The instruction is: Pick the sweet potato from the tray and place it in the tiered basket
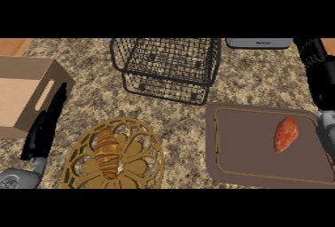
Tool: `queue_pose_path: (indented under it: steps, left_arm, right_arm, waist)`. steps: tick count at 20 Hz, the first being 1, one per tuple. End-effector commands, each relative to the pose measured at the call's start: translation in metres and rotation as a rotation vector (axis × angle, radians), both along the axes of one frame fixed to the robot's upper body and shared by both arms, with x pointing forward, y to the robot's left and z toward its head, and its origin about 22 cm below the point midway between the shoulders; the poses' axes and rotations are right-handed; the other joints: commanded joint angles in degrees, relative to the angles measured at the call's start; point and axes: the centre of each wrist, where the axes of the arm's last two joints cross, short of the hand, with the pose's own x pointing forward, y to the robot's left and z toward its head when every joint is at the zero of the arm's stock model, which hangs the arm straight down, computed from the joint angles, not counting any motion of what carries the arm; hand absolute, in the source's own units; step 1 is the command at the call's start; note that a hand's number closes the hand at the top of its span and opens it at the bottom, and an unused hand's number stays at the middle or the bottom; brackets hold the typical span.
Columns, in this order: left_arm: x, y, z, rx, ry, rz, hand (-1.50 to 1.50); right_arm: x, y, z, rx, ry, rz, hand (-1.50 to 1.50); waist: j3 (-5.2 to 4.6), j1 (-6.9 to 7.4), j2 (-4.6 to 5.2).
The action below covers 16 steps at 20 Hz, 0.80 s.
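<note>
Sweet potato (286, 134) lies on the tray (242, 150), right part of it, long axis running near-far, untouched. Tray sits near-right on the tabletop (85, 62). Basket (169, 66), black wire, tiered, stands far-centre, just beyond the tray's far-left corner, nothing seen in it.

Right hand (313, 52) at the far-right edge, black, raised above the tabletop, well apart from the potato; its fingers can't be made out, so can't tell how far open; holds nothing visible.

Left hand (44, 128) at the left, fingers straight and together, pointing far, lying along the right wall of a cardboard box (26, 95); not gripping anything.

Croissant (108, 153) on a wooden openwork trivet (141, 166), near-centre. Grey appliance (258, 42) at far edge.
</note>
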Motion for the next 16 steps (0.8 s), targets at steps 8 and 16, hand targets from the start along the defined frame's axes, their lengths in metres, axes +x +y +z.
queue_pose_path:
  steps: [8,16]
  left_arm:
    - [-0.047,-0.009,-0.059,-0.264,0.195,0.231,0.00]
    - [-0.056,-0.036,-0.077,-0.340,0.207,0.160,0.00]
  right_arm:
    - [-0.073,-0.169,-0.035,0.136,0.060,-1.153,-1.50]
    - [-0.142,-0.107,-0.063,0.365,-0.186,-1.376,-1.50]
  waist:
    - [0.67,-9.53,1.25]
    - [0.71,-3.23,1.14]
